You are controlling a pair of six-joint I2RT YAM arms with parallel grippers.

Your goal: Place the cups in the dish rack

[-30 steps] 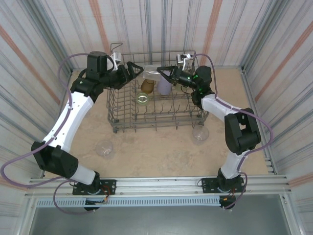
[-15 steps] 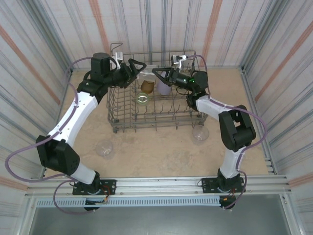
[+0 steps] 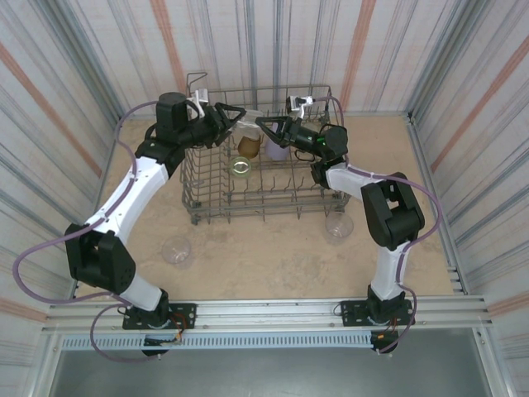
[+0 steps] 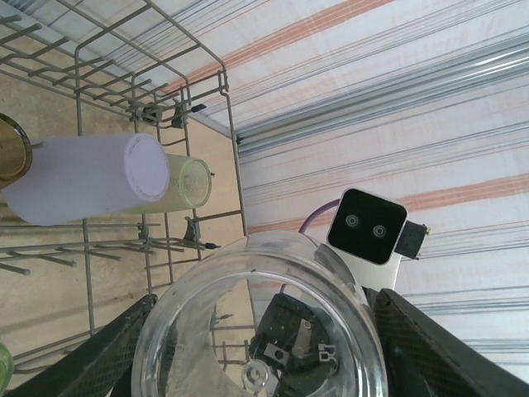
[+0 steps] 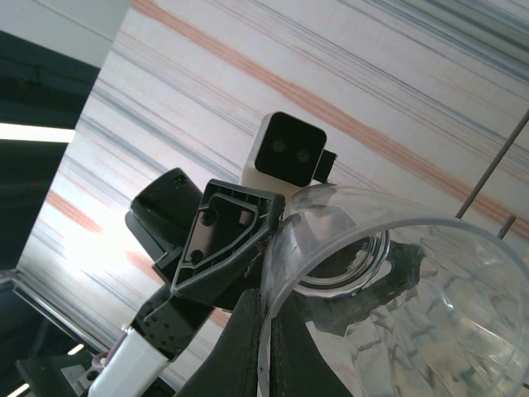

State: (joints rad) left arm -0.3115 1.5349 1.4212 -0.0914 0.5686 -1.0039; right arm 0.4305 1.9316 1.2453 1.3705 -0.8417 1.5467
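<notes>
A clear cup [image 3: 252,123] hangs over the back of the dish rack [image 3: 207,208], held between both grippers. My right gripper [image 3: 266,126] is shut on its rim [image 5: 331,240], one finger inside and one outside. My left gripper [image 3: 236,116] has its fingers [image 4: 103,360] against both sides of the cup's base [image 4: 256,322]. Inside the rack lie a lavender cup [image 3: 277,147], an amber cup [image 3: 247,145] and a yellow-green cup [image 3: 240,166]. The left wrist view shows the lavender cup [image 4: 83,178] and a yellow-green cup [image 4: 188,184] on their sides.
Two more clear cups stand on the table in front of the rack, one at the left [image 3: 176,250] and one at the right [image 3: 339,225]. Striped walls close in the table on three sides. The rack's raised corner loop [image 3: 195,80] sits behind my left arm.
Both grippers have moved toward each other above the rack's back edge. My left gripper's fingers have closed in from wide open onto the base of the clear cup.
</notes>
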